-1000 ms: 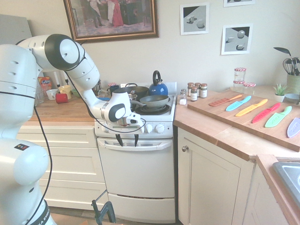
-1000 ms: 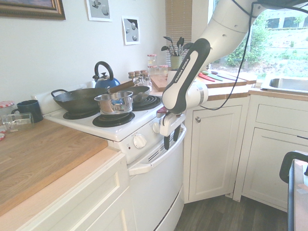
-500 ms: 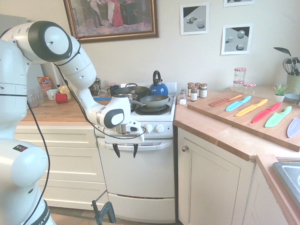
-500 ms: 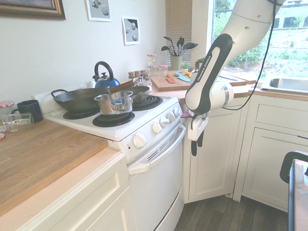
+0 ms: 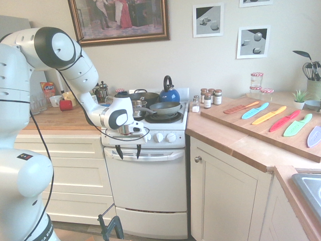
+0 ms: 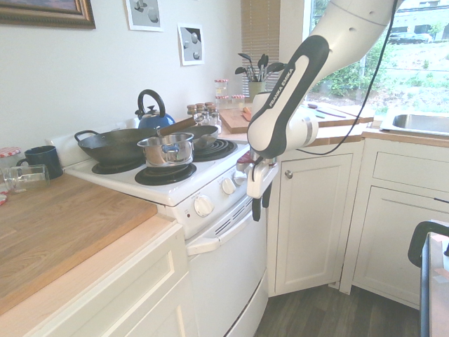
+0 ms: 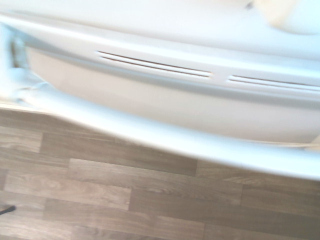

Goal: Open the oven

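Note:
The white oven point(image 5: 150, 186) stands between cream cabinets with its door shut, also seen in the second exterior view point(image 6: 226, 281). Its white bar handle point(image 5: 155, 156) runs across the top of the door, under the round knobs point(image 5: 165, 137). My gripper point(image 5: 129, 151) points down in front of the handle's left part, its two dark fingers point(image 5: 119, 152) spread apart and holding nothing. From the other side, the gripper point(image 6: 261, 203) hangs a little out from the handle point(image 6: 231, 226). The wrist view shows the handle bar point(image 7: 165, 140) and the door vents point(image 7: 155, 65) close above it.
A steel pot point(image 6: 167, 149), a black wok point(image 6: 116, 144), a pan point(image 5: 164, 107) and a blue kettle point(image 5: 169, 93) sit on the burners. A cream cabinet door point(image 5: 225, 201) with a small knob borders the oven. Coloured knives lie on a board point(image 5: 261, 125). Wood floor point(image 7: 125, 200) lies below.
The gripper drew away from the oven front and dipped, then came back up and toward the handle, ending slightly nearer the oven's wooden-counter side. Its fingers stayed apart and the door stayed shut.

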`<action>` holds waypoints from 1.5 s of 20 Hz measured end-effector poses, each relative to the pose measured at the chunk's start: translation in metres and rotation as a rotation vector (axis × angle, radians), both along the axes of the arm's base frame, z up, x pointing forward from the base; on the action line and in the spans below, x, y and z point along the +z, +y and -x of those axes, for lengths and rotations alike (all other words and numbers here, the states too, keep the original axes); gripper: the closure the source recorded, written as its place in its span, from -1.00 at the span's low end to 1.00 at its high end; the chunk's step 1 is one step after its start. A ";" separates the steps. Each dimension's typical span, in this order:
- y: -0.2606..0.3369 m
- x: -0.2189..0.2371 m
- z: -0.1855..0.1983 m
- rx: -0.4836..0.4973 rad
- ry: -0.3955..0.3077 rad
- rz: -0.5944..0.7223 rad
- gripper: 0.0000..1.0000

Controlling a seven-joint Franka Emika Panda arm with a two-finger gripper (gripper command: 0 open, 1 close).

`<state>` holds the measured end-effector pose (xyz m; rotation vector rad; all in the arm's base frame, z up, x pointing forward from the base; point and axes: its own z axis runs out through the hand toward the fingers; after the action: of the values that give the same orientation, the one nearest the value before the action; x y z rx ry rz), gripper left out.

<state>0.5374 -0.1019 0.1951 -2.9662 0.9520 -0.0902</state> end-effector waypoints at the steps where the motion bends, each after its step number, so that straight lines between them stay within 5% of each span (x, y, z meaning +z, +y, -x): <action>1: 0.001 -0.005 -0.010 0.001 -0.003 0.004 -1.00; 13: 0.013 -0.002 -0.068 -0.002 -0.018 0.010 -1.00; 30: -0.031 -0.036 -0.036 -0.094 -0.037 -0.035 -1.00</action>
<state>0.5733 -0.1329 0.1589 -2.8776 1.0765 -0.1288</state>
